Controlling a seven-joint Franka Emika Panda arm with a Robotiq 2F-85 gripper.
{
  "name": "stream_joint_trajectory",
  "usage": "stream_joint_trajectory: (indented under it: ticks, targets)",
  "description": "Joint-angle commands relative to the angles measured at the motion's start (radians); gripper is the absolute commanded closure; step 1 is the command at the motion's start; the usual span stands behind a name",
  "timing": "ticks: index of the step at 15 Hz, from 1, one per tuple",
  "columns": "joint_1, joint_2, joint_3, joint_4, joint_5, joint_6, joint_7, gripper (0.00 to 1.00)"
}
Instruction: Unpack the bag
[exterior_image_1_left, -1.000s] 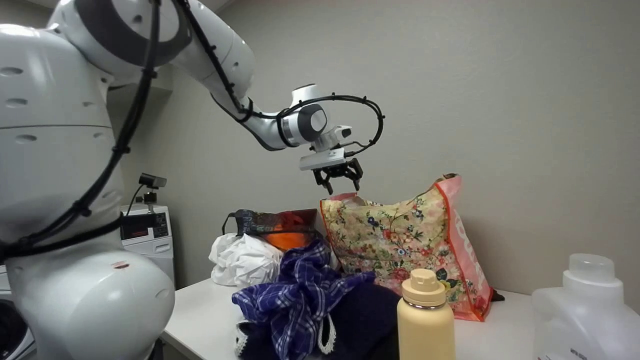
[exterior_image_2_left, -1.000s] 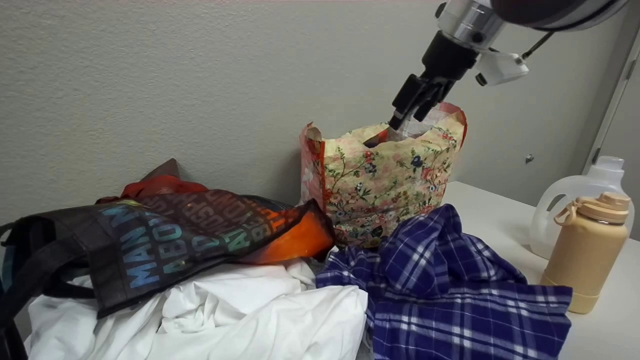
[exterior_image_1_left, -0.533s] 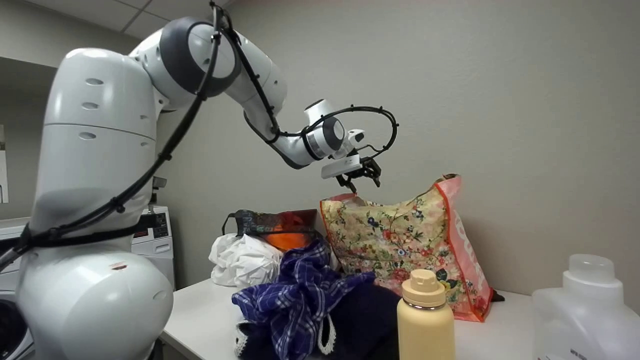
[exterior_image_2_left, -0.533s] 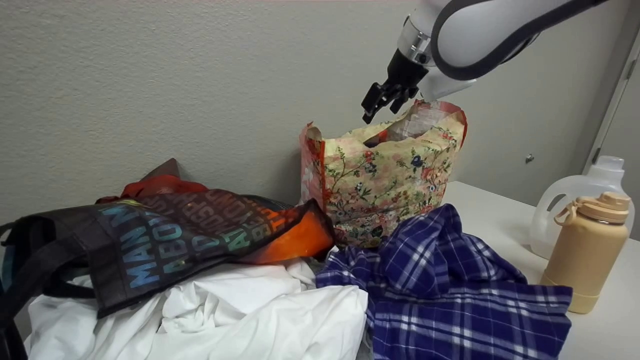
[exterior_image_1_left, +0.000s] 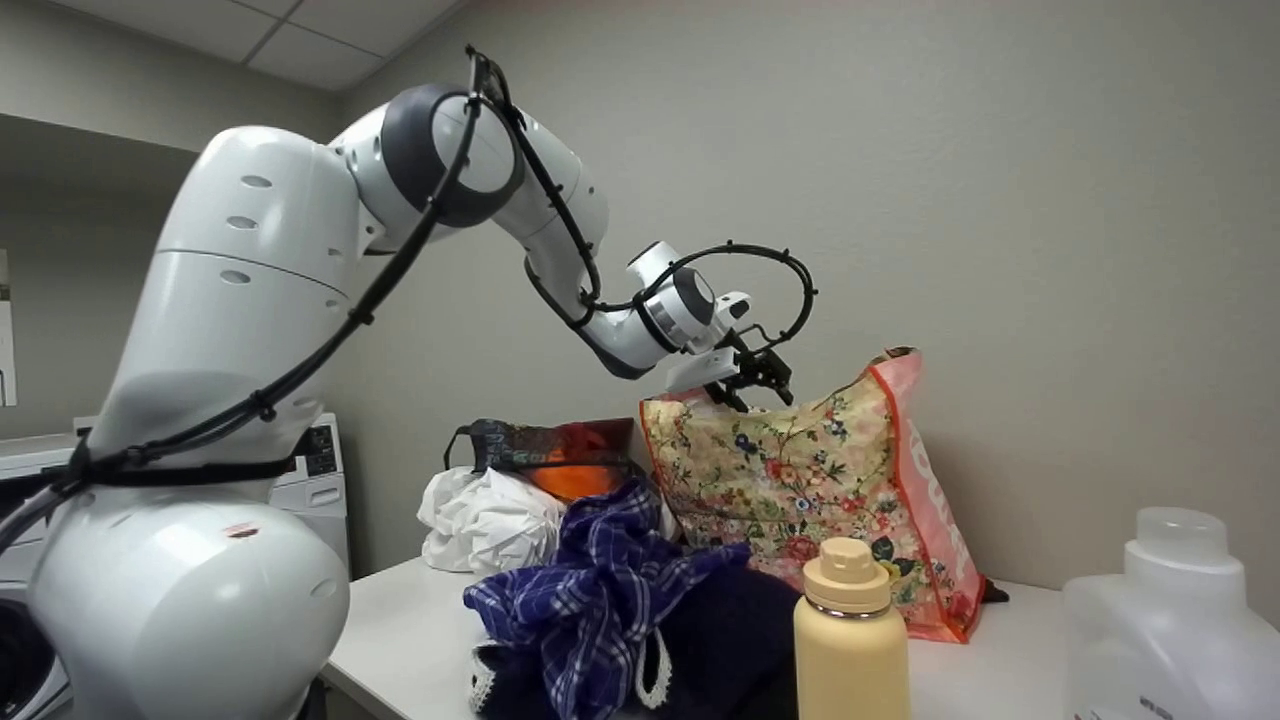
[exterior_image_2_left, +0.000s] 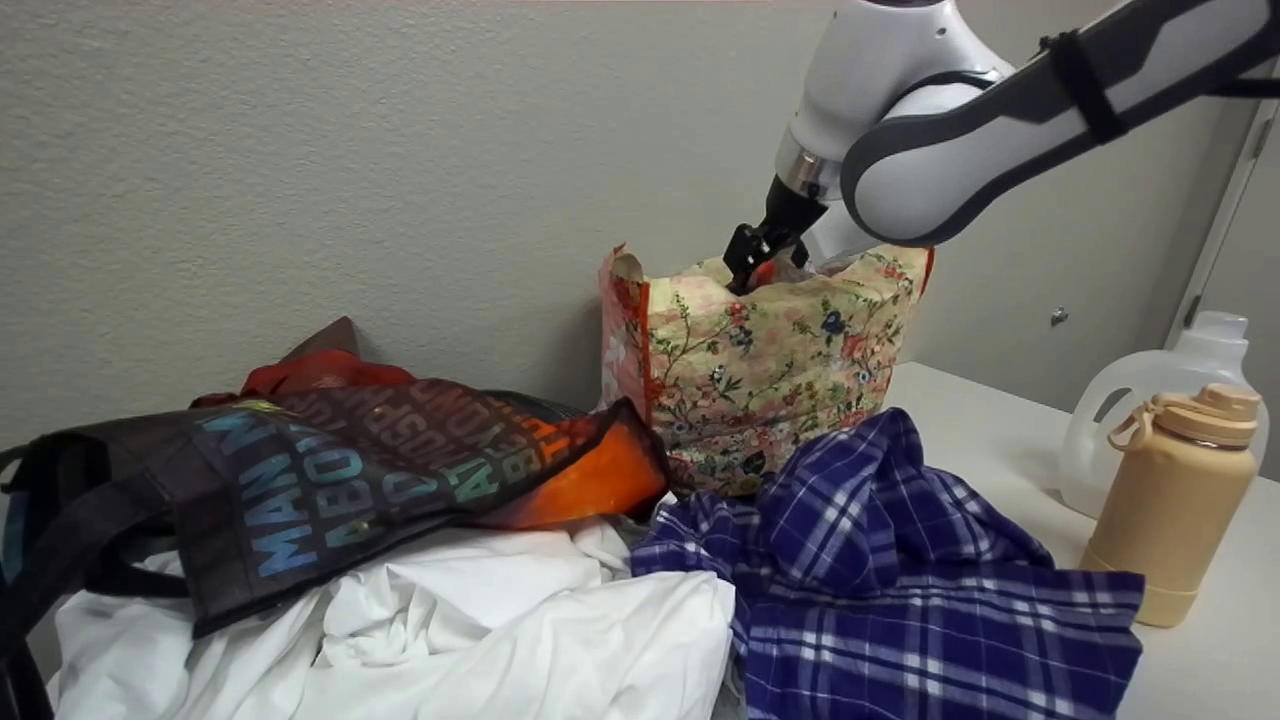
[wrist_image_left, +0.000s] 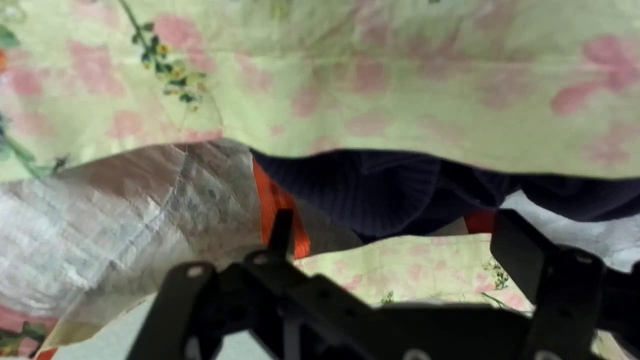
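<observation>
Down we go: a second ago my gripper (wrist_image_left: 395, 223) hung higher, near one end of the floral bag (exterior_image_2_left: 770, 360); now it has dropped and slid along the bag's mouth, tips near the rim in both exterior views. The bag hasn't budged, upright on the table (exterior_image_2_left: 1000, 455), a plaid cloth (exterior_image_2_left: 930, 620) in front of it in an exterior view. My fingers (wrist_image_left: 520, 250) are spread wide, grasping nothing. And look what the wrist view gives me: dark ribbed cloth (wrist_image_left: 360, 190) inside the bag, partly hidden by its floral side! So the unpacking isn't finished, I'd say, and I'm lining up to reach in for that piece. Next I'd want to go deeper, between the bag's sides, then pinch. Watch that floppy rim: catch it with the cloth and the bag could come too. Whether my tips touch anything, I can't tell.
</observation>
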Motion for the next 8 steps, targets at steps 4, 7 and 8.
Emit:
stream_joint_trajectory:
  ticks: [4,7,8]
  targets:
    - [0.052,0.122,-0.054,0.048,-0.016,-0.005,0.136,0.00]
    - [0.074,0.161,-0.077,0.057,-0.008,-0.007,0.144,0.32]
    - [0.079,0.169,-0.085,0.062,-0.004,-0.009,0.142,0.42]
